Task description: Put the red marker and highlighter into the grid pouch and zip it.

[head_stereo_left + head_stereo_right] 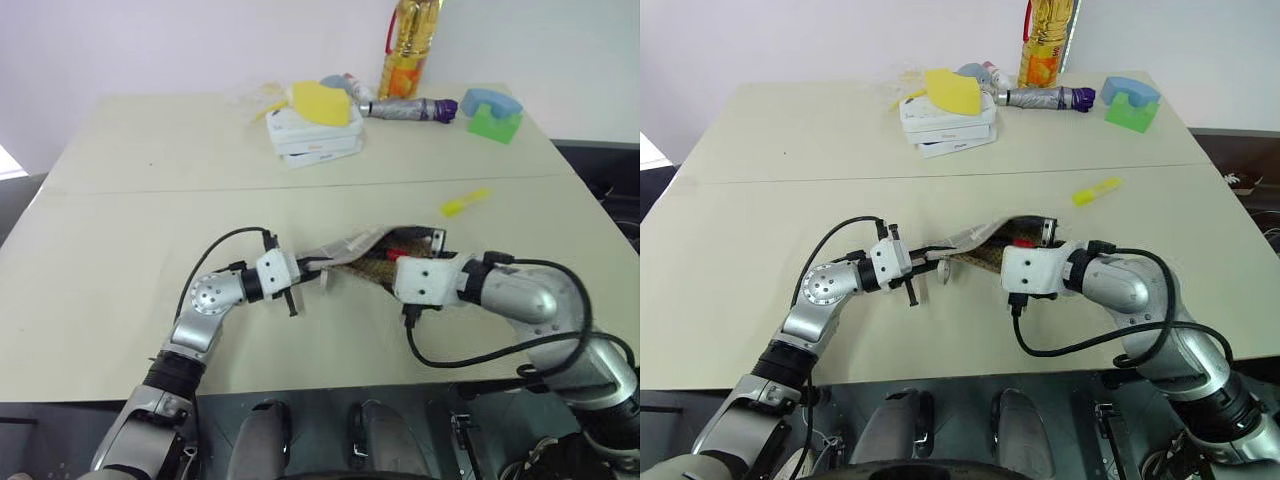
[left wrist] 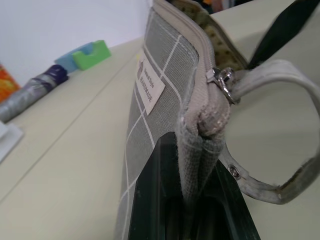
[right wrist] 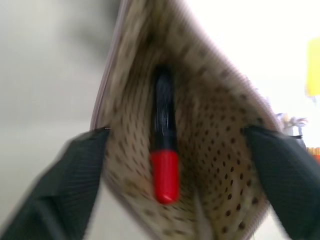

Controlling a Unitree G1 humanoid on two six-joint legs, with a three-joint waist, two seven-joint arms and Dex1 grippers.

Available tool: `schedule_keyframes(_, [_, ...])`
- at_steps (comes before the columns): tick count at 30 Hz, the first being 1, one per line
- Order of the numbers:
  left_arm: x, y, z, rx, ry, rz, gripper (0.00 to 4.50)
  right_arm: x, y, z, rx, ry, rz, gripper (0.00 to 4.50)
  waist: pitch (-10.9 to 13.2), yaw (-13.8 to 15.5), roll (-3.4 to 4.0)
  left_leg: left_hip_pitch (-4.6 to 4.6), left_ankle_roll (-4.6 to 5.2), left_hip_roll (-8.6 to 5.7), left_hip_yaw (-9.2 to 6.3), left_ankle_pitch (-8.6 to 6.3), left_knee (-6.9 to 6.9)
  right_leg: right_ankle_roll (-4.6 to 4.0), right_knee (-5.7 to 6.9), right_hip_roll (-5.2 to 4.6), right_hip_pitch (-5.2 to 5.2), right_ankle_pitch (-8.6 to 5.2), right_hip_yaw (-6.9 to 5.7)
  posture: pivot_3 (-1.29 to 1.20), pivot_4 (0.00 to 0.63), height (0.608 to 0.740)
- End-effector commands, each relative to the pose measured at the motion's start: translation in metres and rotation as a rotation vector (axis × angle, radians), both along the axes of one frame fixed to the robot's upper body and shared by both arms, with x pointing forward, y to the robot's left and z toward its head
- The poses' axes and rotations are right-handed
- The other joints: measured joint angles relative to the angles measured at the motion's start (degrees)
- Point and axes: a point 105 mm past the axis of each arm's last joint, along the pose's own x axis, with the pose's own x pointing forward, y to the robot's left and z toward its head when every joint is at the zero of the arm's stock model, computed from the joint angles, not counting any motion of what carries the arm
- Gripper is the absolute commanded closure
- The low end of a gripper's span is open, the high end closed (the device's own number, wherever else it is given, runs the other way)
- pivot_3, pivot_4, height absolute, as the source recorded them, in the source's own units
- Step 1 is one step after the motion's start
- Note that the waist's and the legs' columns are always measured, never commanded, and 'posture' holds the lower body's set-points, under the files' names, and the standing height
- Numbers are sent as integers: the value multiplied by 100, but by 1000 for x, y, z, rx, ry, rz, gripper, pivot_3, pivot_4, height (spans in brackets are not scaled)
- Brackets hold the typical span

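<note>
The grid pouch is held off the table between my two hands, its mouth gaping toward the right hand. My left gripper is shut on the pouch's zip end, just below the ring pull and beside the white label. In the right wrist view the red marker lies loose on the dotted lining inside the pouch, red end nearest. My right gripper is open, one finger on each side of the pouch mouth and neither touching the marker. The highlighter lies on the table beyond the right hand.
Stacked white boxes with a yellow sponge on top stand at the back. Beside them lie a folded umbrella, a yellow bottle and a blue-and-green block. A seam crosses the table.
</note>
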Motion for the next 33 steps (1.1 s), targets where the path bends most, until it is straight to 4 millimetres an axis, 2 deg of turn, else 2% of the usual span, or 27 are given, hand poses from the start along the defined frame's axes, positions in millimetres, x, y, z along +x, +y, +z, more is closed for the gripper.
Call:
schedule_keyframes(1, [15,12,9,-29,-56,117,4500,-2,-3,39,336,5,-62,96,0,0,0,2,0,1,0,0,0,0,1,0,2,0,0,0,150,740])
schedule_keyframes(3, [23,19,8,-48,-44,195,4500,12,-20,50,577,52,-191,96,-1,-5,-1,3,0,3,0,0,3,-3,2,0,4,2,-1,0,150,740])
schedule_keyframes(4, [24,21,7,-53,-43,216,4500,16,-26,51,642,71,-235,96,-1,1,-1,4,0,4,0,0,4,-5,3,0,5,5,-1,0,150,740])
schedule_keyframes(9, [28,27,3,-48,-26,265,4500,42,-59,39,828,142,-503,96,-3,0,0,3,0,3,1,0,8,-6,5,-3,6,5,-1,0,150,740])
schedule_keyframes(11, [31,30,2,-65,-10,296,4500,66,-92,10,875,173,-795,96,-3,-8,1,3,0,2,1,0,6,-6,6,-3,5,5,-1,0,150,740])
schedule_keyframes(13, [33,31,1,-81,5,314,4500,87,-114,-16,892,163,-1017,96,-6,-29,2,6,0,3,5,0,6,-9,9,-2,5,7,-1,0,150,740])
schedule_keyframes(15, [34,30,1,-82,5,314,4500,100,-120,-18,908,111,-1071,96,-6,-29,5,8,0,2,8,1,4,-11,12,-1,4,8,0,0,150,740])
schedule_keyframes(21, [33,26,1,-84,10,307,4500,141,-135,-34,1021,136,-1247,96,-4,-88,9,1,-1,0,22,2,-13,-10,24,-2,-21,9,11,0,150,740])
schedule_keyframes(23, [32,25,1,-89,11,303,4500,153,-131,-35,1050,157,-1240,96,-4,-113,9,1,-1,1,21,2,-20,-10,24,-2,-21,8,11,0,150,740])
schedule_keyframes(27, [31,24,1,-95,13,303,4500,165,-132,-47,1084,217,-1300,96,-4,-147,9,0,-1,2,22,2,-24,-10,19,-2,-21,8,12,0,150,740])
schedule_keyframes(31, [30,24,1,-100,12,302,4500,166,-139,-65,1134,284,-1411,96,-5,-144,8,2,-1,3,23,2,-21,-10,19,-5,-18,9,12,0,150,740])
schedule_keyframes(32, [29,24,1,-102,12,302,4500,166,-140,-65,1139,287,-1418,599,-6,-142,7,3,-1,3,23,2,-20,-10,19,-5,-15,8,12,0,150,740])
schedule_keyframes(33, [29,25,1,-104,12,304,4500,167,-140,-64,1138,284,-1418,872,-6,-141,6,4,-1,3,22,2,-20,-10,18,-5,-13,9,11,0,150,740])
